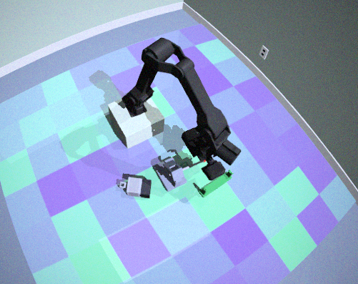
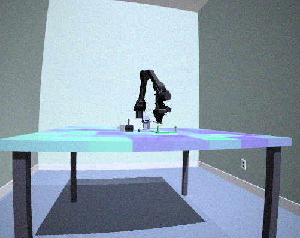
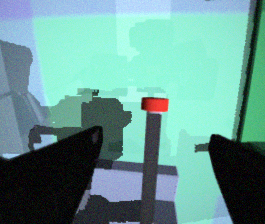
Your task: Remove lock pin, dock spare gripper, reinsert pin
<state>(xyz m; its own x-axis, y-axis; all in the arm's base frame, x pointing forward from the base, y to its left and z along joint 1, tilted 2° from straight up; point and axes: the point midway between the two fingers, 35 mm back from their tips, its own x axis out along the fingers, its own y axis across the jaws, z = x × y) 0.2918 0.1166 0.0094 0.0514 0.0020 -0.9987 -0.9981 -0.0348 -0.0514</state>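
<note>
Take the mount [image 1: 169, 174] as your landmark; it stands on the checkered counter [image 1: 239, 231] in front of the white arm pedestal [image 1: 133, 132]. Its socket has the lock pin [image 3: 151, 155] through it: a grey shaft that runs out of the mount's right side and ends in a red head [image 3: 154, 104]. No spare gripper is docked there.

The spare gripper [image 1: 136, 185] lies on the counter to the left of the mount, apart from it. A green tray-like bracket [image 1: 216, 184] lies on the counter to the right of the mount, past the pin's head; you can see nothing inside it.

Your gripper [image 3: 152, 150] hangs over the pin's outer end, to the right of the mount. The jaws are released, parted wide, one dark finger [image 3: 77, 150] on each side of the shaft with gaps on both sides, gripping nothing.

Views differ:
- The wrist view alone gives you the pin between the fingers and the clearance on each side.
- In the top view the wrist covers most of the pin; only a red speck [image 1: 204, 162] shows by it. That view gives you the layout of spare gripper, mount and bracket in a row.
- The exterior view shows the gripper [image 2: 161, 120] low, its tips at the level of the pin's head [image 2: 161, 123], above the counter top.
</note>
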